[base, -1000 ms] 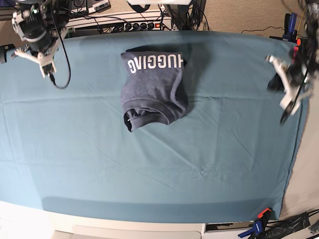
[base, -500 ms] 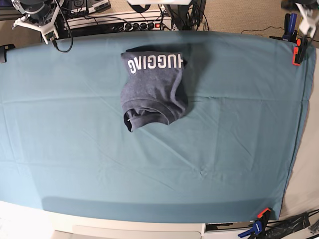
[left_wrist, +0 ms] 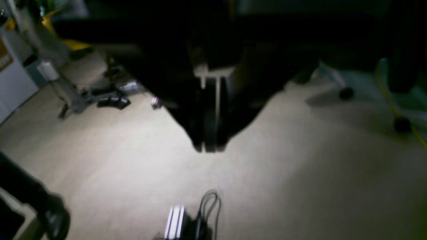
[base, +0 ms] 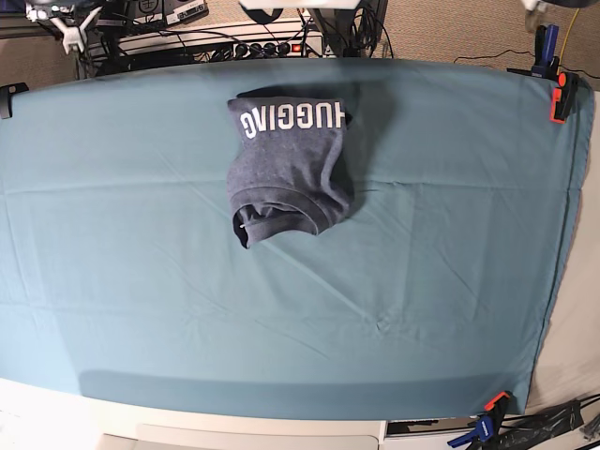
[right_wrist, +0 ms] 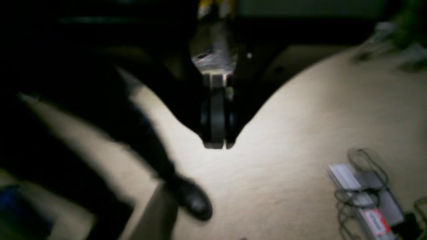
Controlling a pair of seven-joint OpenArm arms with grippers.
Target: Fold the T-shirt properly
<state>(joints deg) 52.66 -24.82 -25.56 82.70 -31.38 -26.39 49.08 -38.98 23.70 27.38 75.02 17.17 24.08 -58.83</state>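
Note:
The T-shirt [base: 286,169] lies folded into a compact bundle at the back middle of the teal cloth, with upside-down white "HUGGING" lettering at its far edge and the ribbed collar at its near edge. Both arms are well away from it. Only a bit of each arm [base: 67,17] shows, at the base view's top corners. My left gripper [left_wrist: 208,146] is shut with nothing in it and hangs over beige floor. My right gripper [right_wrist: 217,145] is also shut and empty, over floor beside the table.
The teal table cloth [base: 422,281] covers the table, held by orange clamps at the far right [base: 561,94] and the near right [base: 492,405]. Cables and a power strip [base: 262,47] run behind the table. A dark shoe [right_wrist: 195,200] stands on the floor.
Both arms have pulled back from the table's sides to the far corners, nearly out of the base view. The T-shirt has not moved.

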